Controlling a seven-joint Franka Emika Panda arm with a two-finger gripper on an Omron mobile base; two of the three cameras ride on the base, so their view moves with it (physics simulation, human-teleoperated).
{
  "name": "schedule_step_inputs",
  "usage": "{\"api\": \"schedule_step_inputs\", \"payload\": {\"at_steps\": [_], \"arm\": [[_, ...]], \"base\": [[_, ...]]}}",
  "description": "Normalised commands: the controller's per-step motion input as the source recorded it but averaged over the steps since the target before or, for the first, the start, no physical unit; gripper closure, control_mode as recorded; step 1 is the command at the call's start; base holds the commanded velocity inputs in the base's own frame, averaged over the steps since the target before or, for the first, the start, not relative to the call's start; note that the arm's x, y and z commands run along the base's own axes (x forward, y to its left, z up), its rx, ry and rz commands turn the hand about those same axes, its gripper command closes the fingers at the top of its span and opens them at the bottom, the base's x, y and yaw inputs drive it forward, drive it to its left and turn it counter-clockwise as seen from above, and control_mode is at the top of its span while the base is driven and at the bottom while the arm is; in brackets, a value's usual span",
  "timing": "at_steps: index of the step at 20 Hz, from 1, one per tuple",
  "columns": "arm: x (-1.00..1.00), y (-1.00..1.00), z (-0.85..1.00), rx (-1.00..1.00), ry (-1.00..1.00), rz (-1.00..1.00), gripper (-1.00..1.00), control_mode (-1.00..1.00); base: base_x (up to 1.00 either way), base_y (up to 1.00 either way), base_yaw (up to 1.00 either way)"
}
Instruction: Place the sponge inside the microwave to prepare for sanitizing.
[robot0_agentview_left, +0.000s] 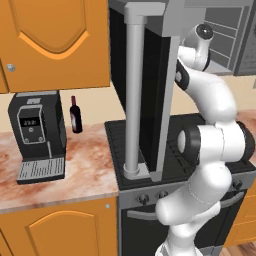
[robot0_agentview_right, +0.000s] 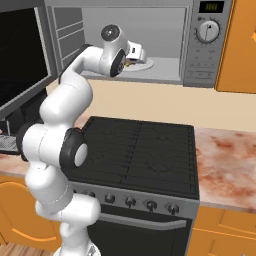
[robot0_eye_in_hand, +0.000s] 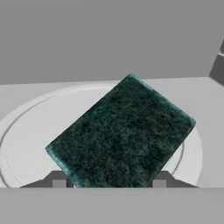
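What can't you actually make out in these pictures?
- Hand view: whether the sponge rests on the turntable or hangs above it; its yellow body is hidden under the green top.
- Right base view: the gripper's fingers are hard to make out.
- Left base view: part of the microwave interior hides behind its open door.

kitchen, stove (robot0_agentview_right: 140, 150), microwave (robot0_agentview_right: 200, 55), orange cabinets (robot0_agentview_left: 55, 40)

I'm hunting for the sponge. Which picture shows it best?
The hand view: the sponge's dark green top looms large over the white turntable. The right base view gives a small yellowish glimpse beside the gripper; the left base view hides it.
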Motion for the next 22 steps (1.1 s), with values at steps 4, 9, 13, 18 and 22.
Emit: {"api": "schedule_step_inputs", "payload": {"at_steps": [4,9,13,18,22], "arm": [[0.31,0.00,-0.29,0.00,0.04,0.00,1.00,-1.00],[0.25,0.00,-0.12,0.00,0.00,0.00,1.00,-1.00],[0.16,0.00,-0.08,0.00,0.00,0.02,1.00,-1.00],[0.20,0.00,-0.09,0.01,0.00,0.00,-1.00,-1.00],[0.15,0.00,-0.02,0.00,0.00,0.00,-1.00,-1.00]], "base": [[0.00,0.00,0.00],[0.00,0.00,0.00],[0.00,0.00,0.00],[0.00,0.00,0.00],[0.00,0.00,0.00]]}}
